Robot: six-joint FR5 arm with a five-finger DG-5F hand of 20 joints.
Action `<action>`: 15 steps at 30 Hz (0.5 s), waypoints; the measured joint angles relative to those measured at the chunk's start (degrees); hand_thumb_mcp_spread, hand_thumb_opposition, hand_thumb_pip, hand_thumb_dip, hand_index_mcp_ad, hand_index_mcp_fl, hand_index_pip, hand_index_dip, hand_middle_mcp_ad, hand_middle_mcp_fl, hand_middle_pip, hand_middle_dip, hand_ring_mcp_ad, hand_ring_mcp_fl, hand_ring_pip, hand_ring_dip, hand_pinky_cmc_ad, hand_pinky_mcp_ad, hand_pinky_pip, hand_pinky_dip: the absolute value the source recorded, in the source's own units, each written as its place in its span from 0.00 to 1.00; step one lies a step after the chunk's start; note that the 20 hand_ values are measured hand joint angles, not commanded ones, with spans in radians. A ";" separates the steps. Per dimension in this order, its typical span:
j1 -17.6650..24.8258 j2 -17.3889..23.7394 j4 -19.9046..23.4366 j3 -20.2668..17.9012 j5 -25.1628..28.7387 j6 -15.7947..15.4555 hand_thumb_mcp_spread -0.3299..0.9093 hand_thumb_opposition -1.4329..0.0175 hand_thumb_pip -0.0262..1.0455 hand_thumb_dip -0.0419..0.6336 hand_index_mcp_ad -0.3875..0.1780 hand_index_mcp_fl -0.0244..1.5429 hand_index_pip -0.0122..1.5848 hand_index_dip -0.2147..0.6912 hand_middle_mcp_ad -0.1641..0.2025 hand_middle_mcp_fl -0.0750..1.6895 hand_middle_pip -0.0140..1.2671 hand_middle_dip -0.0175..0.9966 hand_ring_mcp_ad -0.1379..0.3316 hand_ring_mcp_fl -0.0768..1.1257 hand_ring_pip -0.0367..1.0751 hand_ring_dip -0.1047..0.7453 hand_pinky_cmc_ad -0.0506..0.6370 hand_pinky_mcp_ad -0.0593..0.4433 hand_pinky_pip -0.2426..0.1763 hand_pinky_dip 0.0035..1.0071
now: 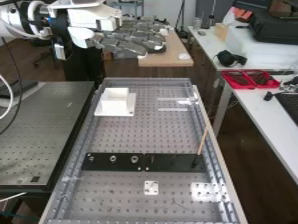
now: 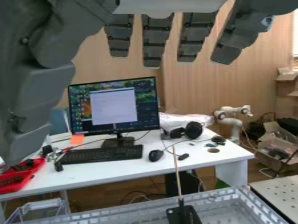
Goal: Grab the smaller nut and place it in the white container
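hand [image 1: 130, 39] raised — smaller nut [image 1: 91, 158] on black bar [image 1: 174, 162] — hard to make out.

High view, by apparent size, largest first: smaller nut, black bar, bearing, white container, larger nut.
1. Black bar
2. White container
3. Larger nut and bearing: too alike to rank
4. Smaller nut

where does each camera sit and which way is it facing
High view: fixed above the near end of the bench, looking down along it at a slant; shows the arm and hand.
Wrist view: on the arm's wrist, looking across the bench towards a monitor; shows the hand's fingers.
Shared: bench, thin stick, red tray.
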 joint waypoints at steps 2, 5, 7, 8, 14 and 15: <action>-0.41 -0.21 0.93 -1.10 -0.57 -0.22 0.48 0.47 0.45 0.14 0.41 0.03 0.04 0.42 0.44 0.06 0.12 0.23 0.51 0.06 0.12 0.17 0.44 0.47 0.40 0.15; -1.64 -0.48 1.93 -2.41 -2.71 -0.44 0.50 0.46 0.45 0.18 0.41 0.04 0.05 0.41 0.43 0.05 0.12 0.24 0.51 0.06 0.13 0.18 0.45 0.48 0.40 0.15; -2.87 -0.68 2.50 -3.17 -4.65 -0.70 0.50 0.45 0.45 0.18 0.39 0.04 0.05 0.41 0.43 0.05 0.12 0.24 0.51 0.06 0.13 0.19 0.45 0.48 0.40 0.15; -3.74 -0.81 2.76 -3.54 -5.92 -0.67 0.50 0.46 0.45 0.18 0.38 0.04 0.05 0.41 0.44 0.06 0.12 0.24 0.51 0.06 0.13 0.19 0.45 0.48 0.40 0.15; -8.72 -1.25 4.41 -5.50 -12.80 -0.87 0.52 0.45 0.46 0.18 0.38 0.05 0.06 0.39 0.43 0.05 0.12 0.24 0.51 0.06 0.12 0.19 0.45 0.48 0.40 0.15; -9.86 -1.40 4.83 -5.91 -14.46 -1.08 0.52 0.45 0.47 0.20 0.38 0.05 0.06 0.38 0.43 0.05 0.12 0.24 0.51 0.06 0.12 0.18 0.44 0.48 0.40 0.15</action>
